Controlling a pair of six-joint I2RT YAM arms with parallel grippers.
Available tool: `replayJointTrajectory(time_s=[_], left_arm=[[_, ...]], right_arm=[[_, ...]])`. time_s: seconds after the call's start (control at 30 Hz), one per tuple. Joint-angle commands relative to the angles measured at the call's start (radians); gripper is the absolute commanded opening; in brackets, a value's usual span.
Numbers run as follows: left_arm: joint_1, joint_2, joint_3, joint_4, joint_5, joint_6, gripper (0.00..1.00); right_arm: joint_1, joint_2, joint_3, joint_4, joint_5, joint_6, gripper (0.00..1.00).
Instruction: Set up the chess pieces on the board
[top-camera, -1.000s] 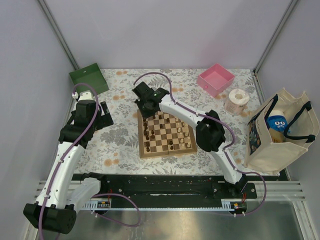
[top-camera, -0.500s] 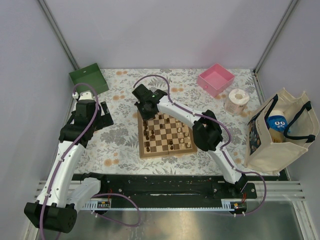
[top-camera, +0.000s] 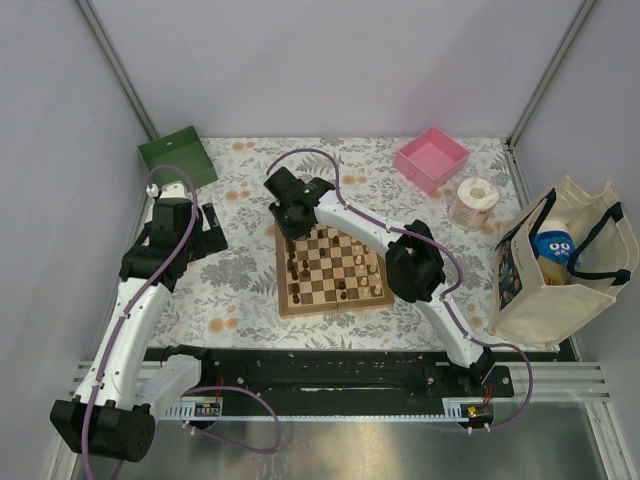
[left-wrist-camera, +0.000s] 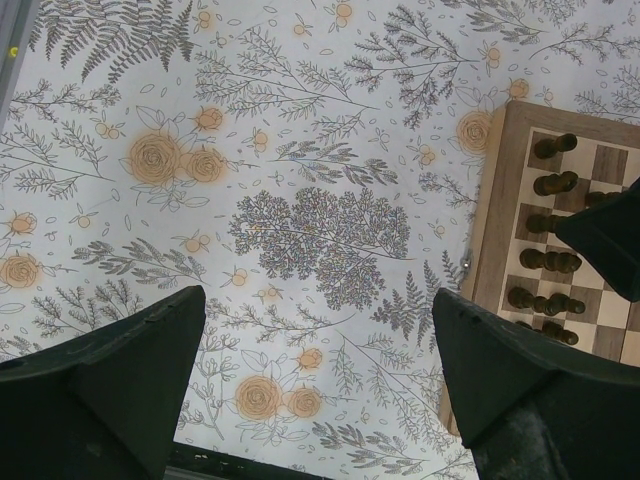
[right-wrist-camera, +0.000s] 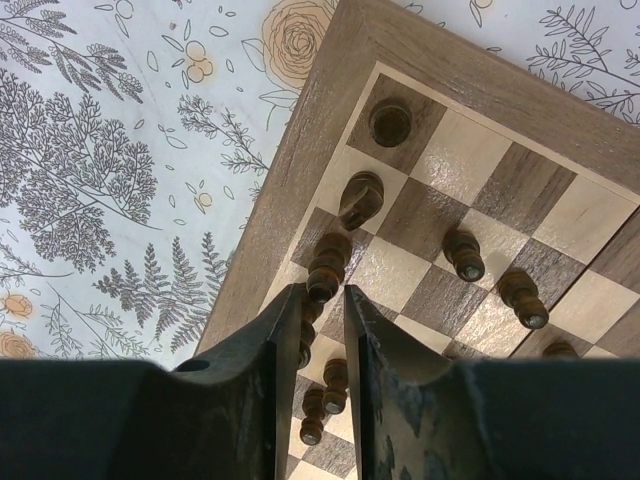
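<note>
The left gripper (left-wrist-camera: 318, 300) is hanging spread wide over the flowered counter (left-wrist-camera: 300, 120), holding nothing, just left of the board (top-camera: 335, 304). Dark pieces (right-wrist-camera: 360, 195) are lining the board's left edge, while a few others are sitting scattered mid-board and pale pieces are lining the right side, so the setup is looking partly done. The right gripper (right-wrist-camera: 322, 292) is hovering over that dark row with its fingers narrowly apart. It is not pinching a piece. Both wrist views are showing the corner square filled, and only the top view is showing the whole board.
</note>
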Motion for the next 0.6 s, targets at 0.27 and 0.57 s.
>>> replayJointTrajectory(time_s=[0.27, 0.57], left_arm=[[0.010, -0.006, -0.003, 0.039, 0.011, 0.000, 0.99], [0.009, -0.019, -0.009, 0.038, 0.002, -0.003, 0.99]], right_arm=[[0.008, -0.135, 0.039, -0.015, 0.009, -0.038, 0.42], [0.007, -0.249, -0.034, -0.006, 0.105, -0.067, 0.47]])
